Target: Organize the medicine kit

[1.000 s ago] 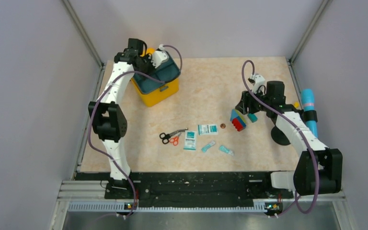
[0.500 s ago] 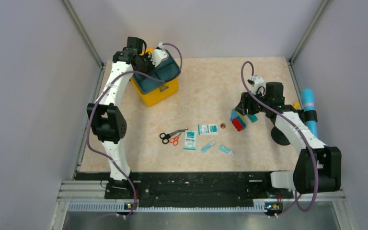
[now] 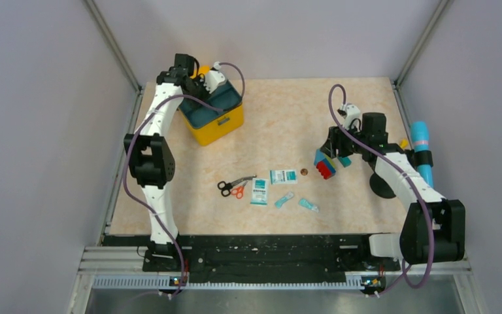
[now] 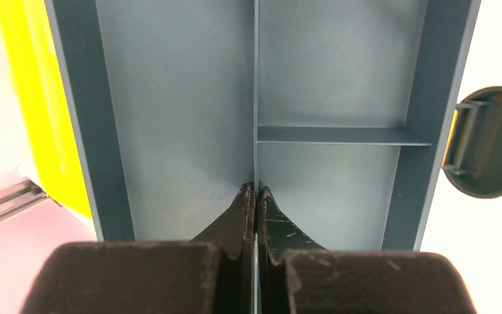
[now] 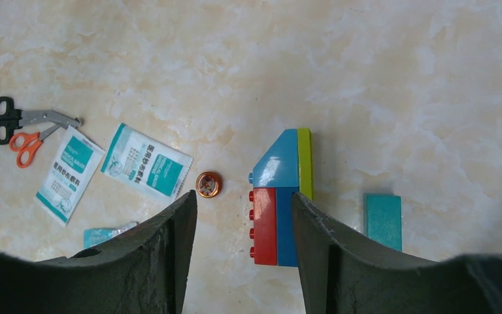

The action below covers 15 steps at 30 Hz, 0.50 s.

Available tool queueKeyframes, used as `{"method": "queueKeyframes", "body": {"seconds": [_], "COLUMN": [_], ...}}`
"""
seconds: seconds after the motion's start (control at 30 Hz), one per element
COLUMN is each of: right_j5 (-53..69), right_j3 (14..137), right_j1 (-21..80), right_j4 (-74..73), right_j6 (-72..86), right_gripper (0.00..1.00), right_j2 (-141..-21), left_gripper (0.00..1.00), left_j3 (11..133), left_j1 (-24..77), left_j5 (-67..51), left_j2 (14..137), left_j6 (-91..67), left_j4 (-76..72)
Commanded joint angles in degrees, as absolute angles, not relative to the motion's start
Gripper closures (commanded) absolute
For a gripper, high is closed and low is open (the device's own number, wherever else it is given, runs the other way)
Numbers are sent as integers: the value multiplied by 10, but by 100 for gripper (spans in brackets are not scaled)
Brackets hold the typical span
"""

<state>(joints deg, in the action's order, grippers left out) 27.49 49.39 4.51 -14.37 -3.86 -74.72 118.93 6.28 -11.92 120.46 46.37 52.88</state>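
Upper left: pinched left gripper (image 4: pixel 255 191) tight onto thin divider (image 4: pixel 255 98) of teal tray (image 4: pixel 176 118) inside glossy yellow medicine kit (image 3: pixel 222 127). Centre right: held right gripper (image 5: pixel 243 199) half open over studded blocks (image 5: pixel 281 196), near sachets (image 5: pixel 147 162), scissors (image 5: pixel 39 119).

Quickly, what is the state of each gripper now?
Left gripper: closed on the teal tray divider.
Right gripper: open, holding nothing.

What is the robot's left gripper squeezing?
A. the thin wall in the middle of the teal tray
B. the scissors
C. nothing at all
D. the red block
A: the left wrist view shows the left gripper shut on the thin middle wall of the teal tray, while the scissors and the red block lie on the table away from it.
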Motion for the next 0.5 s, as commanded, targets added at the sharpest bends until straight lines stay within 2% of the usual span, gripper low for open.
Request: {"method": "queueKeyframes", "body": {"seconds": [0.0,0.47], "right_j5": [282,282], "right_j3": [495,492], "right_j1": [48,48], "right_j4": [-133,-136], "right_j6": [-38,-40], "right_gripper": [45,45], "right_j2": [-755,-765], "left_gripper": [100,100], "left_j3": [1219,1231], "left_j1": [56,39], "left_j5": [-129,-237], "left_j2": [1217,1251], "left_j6": [457,425], "left_j4": [516,599]}}
